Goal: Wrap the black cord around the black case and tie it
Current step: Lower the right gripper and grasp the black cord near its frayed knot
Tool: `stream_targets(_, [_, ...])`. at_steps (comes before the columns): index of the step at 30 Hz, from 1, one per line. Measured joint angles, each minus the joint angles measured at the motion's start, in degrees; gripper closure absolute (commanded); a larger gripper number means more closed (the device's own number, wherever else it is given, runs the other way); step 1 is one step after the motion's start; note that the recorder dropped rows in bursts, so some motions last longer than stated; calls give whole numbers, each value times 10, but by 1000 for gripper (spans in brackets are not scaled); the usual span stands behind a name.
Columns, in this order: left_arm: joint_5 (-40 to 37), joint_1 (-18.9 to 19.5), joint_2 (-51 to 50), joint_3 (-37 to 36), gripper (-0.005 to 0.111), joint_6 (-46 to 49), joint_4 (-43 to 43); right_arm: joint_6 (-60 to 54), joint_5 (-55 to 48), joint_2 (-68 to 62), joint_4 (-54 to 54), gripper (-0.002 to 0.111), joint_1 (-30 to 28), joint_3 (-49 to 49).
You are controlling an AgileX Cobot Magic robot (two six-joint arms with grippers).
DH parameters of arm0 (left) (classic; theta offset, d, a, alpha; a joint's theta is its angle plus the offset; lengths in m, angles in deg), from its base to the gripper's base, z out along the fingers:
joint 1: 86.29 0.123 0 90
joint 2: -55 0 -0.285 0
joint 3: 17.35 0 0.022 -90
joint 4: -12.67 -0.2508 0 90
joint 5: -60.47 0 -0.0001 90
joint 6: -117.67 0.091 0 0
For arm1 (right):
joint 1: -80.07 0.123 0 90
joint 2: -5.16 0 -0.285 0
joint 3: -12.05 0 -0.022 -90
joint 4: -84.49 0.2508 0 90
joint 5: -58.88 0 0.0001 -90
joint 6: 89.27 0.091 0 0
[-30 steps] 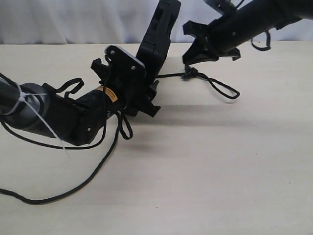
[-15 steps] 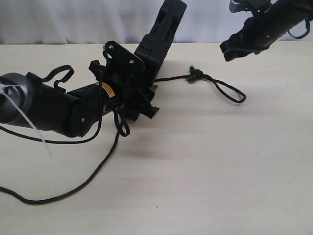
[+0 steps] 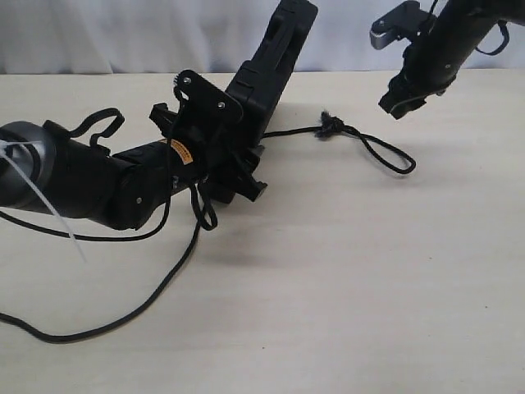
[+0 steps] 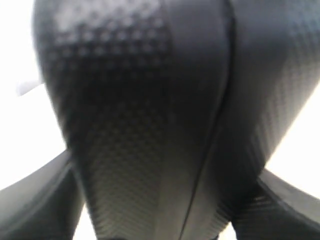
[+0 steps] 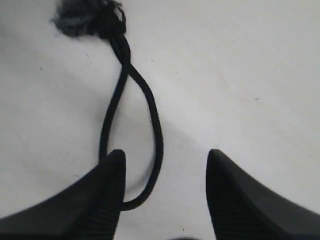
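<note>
black case (image 3: 267,75) top cut off; black cord (image 3: 291,131) exits left edge.

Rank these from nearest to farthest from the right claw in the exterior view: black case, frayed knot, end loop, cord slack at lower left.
1. End loop, just below the right claw.
2. Frayed knot, left of the loop.
3. Black case, centre, tilted up.
4. Cord slack, far lower left.

The exterior camera looks obliquely down across the bench (image 3: 369,312), the left wrist camera sits against the black case (image 4: 150,125), and the right overlooks the shared black cord (image 5: 152,120).
</note>
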Motion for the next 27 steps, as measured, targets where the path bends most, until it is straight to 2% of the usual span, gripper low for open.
stream_targets(4, [-4, 0, 0, 0, 107, -1, 0, 20, -47, -55, -4, 61, 0, 78])
stream_targets(10, [-25, 0, 10, 1, 107, -4, 3, -44, -87, -125, 101, 61, 5, 183])
stream_targets(18, [-78, 0, 34, 1, 107, -4, 11, -81, -44, -186, 115, 61, 14, 203])
stream_targets(23, [-78, 0, 34, 1, 107, -4, 11, -69, -25, -201, 113, 68, 18, 205])
stream_targets(26, [-78, 0, 34, 1, 107, -4, 11, -60, -25, -213, 113, 97, 18, 205])
stream_targets(27, [-78, 0, 34, 1, 107, -4, 11, -55, -27, -214, 113, 103, 18, 205])
